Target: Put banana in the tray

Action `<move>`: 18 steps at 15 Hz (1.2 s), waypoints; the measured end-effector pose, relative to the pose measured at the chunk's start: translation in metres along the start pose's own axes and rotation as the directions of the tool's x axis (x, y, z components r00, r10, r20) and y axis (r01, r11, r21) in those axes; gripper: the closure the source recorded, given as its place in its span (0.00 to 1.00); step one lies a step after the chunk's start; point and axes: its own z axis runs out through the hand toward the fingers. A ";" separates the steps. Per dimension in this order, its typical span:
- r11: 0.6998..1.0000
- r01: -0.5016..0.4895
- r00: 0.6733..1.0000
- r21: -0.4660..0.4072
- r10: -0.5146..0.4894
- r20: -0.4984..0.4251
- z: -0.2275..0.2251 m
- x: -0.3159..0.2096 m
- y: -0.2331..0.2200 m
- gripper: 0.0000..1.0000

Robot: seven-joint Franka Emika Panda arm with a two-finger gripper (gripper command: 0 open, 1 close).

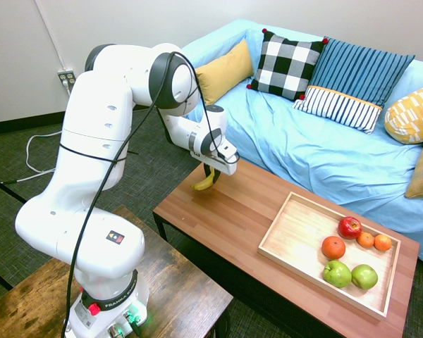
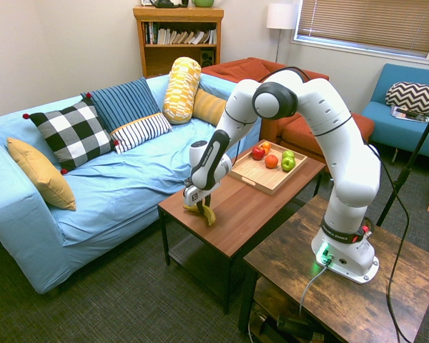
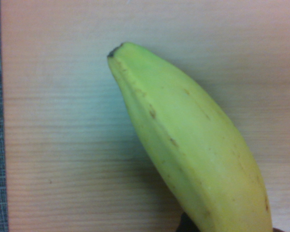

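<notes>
The yellow banana sits between the fingers of my gripper, which is shut on it just above the reddish-brown table near its far-left corner. From the other side the banana hangs below the gripper, close to the table's end. Up close, the banana fills the wrist view over the wood grain. The pale wooden tray lies at the table's other end, well away from the gripper; the tray holds round fruits.
In the tray are a red apple, an orange, two small oranges and two green apples. A blue sofa with cushions runs behind the table. A darker wooden table stands beside it.
</notes>
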 end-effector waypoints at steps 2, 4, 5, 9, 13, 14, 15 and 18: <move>0.999 -0.029 0.999 0.023 0.030 -0.018 -0.044 0.018 0.009 1.00; 0.996 -0.083 0.996 0.037 0.084 -0.034 -0.089 0.046 0.031 1.00; 0.992 -0.119 0.992 0.042 0.121 -0.043 -0.106 0.066 0.047 1.00; 0.964 -0.263 0.961 0.046 0.266 -0.079 -0.138 0.150 0.141 1.00; 0.933 -0.359 0.928 0.032 0.361 -0.096 -0.136 0.210 0.232 1.00; 0.924 -0.383 0.919 0.029 0.383 -0.094 -0.130 0.224 0.251 1.00; 0.915 -0.403 0.911 0.019 0.402 -0.091 -0.121 0.235 0.266 1.00; 0.892 -0.451 0.891 -0.009 0.450 -0.065 -0.078 0.261 0.296 1.00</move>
